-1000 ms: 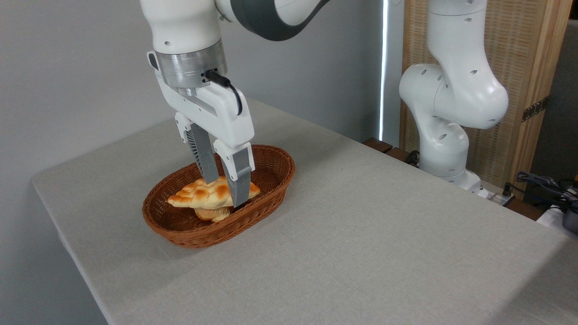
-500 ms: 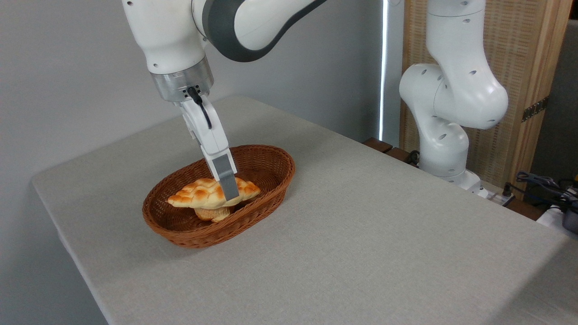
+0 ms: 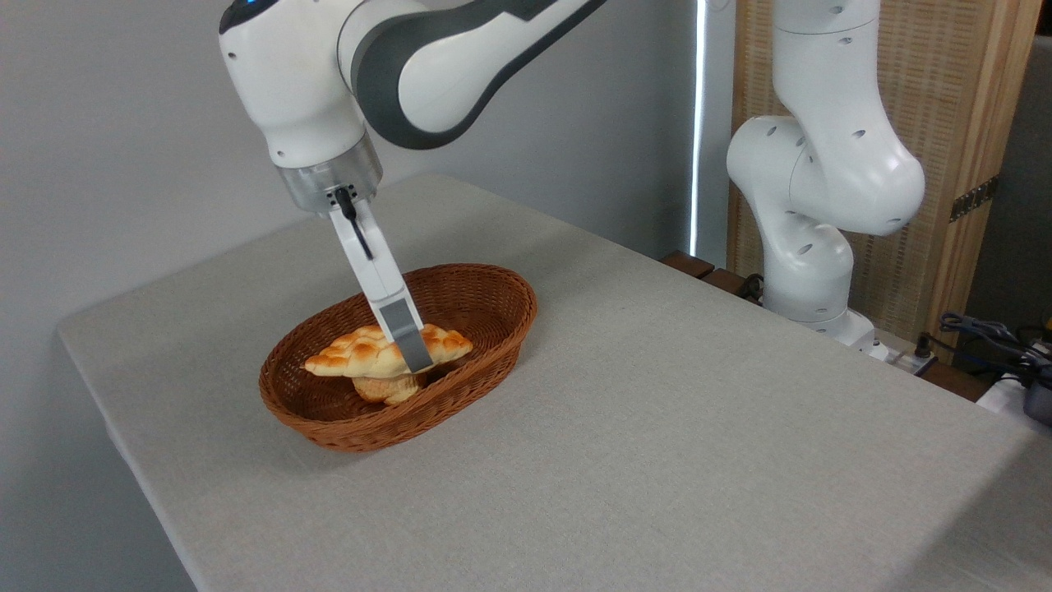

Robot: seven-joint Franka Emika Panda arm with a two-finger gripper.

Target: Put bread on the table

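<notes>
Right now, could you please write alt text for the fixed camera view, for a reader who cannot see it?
A white robot arm's gripper reaches down at a braided golden bread lying on a smaller bun inside an oval wicker basket on a grey cloth-covered table.

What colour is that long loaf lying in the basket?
Golden-orange crust with paler seams in a braided pattern, seen in the fixed camera view: the bread.

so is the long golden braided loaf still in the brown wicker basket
In. The golden braided loaf rests on a pale bun inside the wicker basket.
</notes>
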